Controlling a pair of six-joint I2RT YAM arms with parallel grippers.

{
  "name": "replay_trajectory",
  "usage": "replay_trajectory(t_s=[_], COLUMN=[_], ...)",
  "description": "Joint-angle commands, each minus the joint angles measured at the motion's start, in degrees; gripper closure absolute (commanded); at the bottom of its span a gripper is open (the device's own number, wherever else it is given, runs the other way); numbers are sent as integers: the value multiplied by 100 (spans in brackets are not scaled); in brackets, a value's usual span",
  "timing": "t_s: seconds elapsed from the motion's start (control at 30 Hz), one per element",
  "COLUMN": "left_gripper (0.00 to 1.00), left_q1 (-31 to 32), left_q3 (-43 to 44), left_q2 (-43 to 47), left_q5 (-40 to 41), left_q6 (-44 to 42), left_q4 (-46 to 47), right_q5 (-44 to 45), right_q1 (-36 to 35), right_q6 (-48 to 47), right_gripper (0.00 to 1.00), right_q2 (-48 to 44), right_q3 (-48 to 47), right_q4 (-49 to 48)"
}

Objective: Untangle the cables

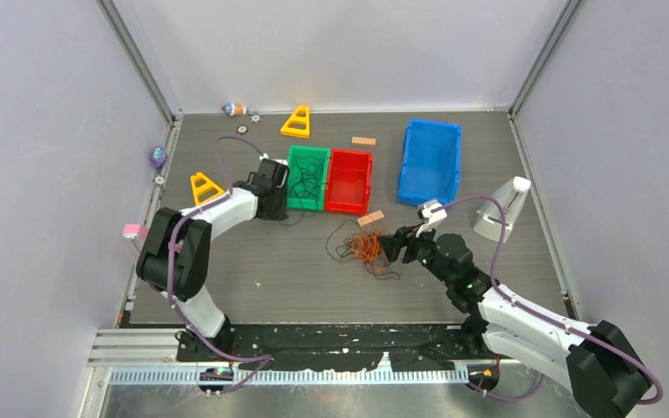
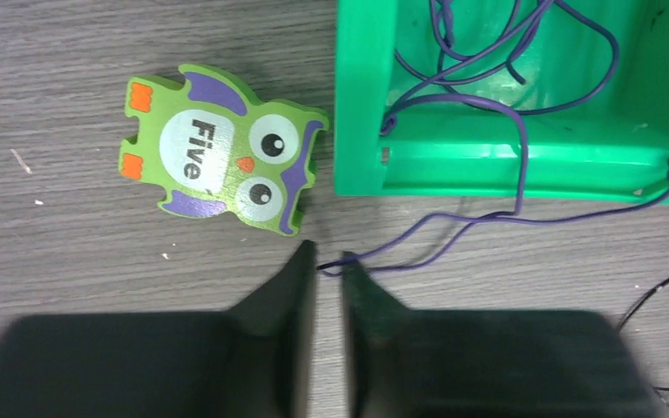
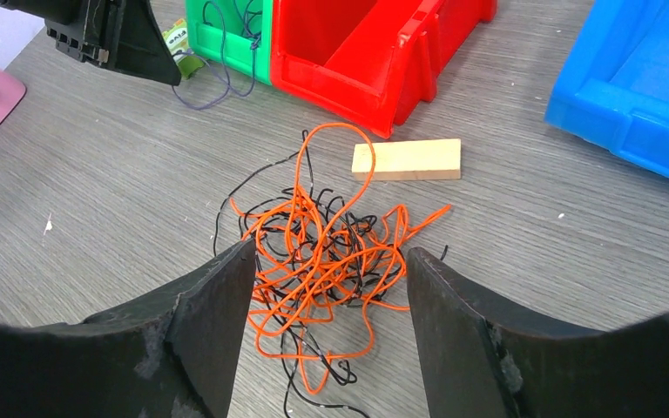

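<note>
A tangle of orange and black cables (image 1: pixel 364 246) lies on the table in front of the red bin. In the right wrist view this clump (image 3: pixel 314 235) sits between the wide-apart fingers of my right gripper (image 3: pixel 331 252), which is open just above it. A thin purple cable (image 2: pixel 453 228) trails out of the green bin (image 2: pixel 488 148) onto the table. A bend of it lies across the tips of my left gripper (image 2: pixel 328 254). Those jaws stand a narrow gap apart, wider than the cable. From above, the left gripper (image 1: pixel 272 185) is at the green bin's left side and the right gripper (image 1: pixel 389 244) by the clump.
A green owl puzzle piece (image 2: pixel 222 148) lies left of the green bin (image 1: pixel 307 177). The red bin (image 1: pixel 349 180) adjoins it and a blue bin (image 1: pixel 430 159) stands further right. A wooden block (image 3: pixel 407 160) lies near the clump. Yellow triangles (image 1: pixel 297 122) (image 1: pixel 204 187) and a white stand (image 1: pixel 501 209) are around.
</note>
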State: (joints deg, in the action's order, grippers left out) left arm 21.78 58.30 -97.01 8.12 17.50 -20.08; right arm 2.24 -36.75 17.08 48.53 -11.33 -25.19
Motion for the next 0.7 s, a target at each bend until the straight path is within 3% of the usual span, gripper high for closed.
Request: replay_trajectory(t_s=[0.0, 0.27, 0.43, 0.67], left_gripper=[99, 100, 100, 100], left_q1=[-95, -69, 1, 156], left_q3=[149, 115, 897, 2506], left_q2=[45, 813, 659, -305], left_q5=[60, 177, 495, 684], left_q6=[88, 28, -109, -291], left_q4=[-14, -225, -778, -1487], right_q5=[116, 176, 227, 295], right_q1=[5, 2, 1, 0], right_q6=[-29, -25, -27, -40], right_gripper=[32, 34, 34, 35], right_q2=[-119, -105, -88, -108], right_q3=[17, 9, 7, 8], right_q4=[-204, -205, -197, -179])
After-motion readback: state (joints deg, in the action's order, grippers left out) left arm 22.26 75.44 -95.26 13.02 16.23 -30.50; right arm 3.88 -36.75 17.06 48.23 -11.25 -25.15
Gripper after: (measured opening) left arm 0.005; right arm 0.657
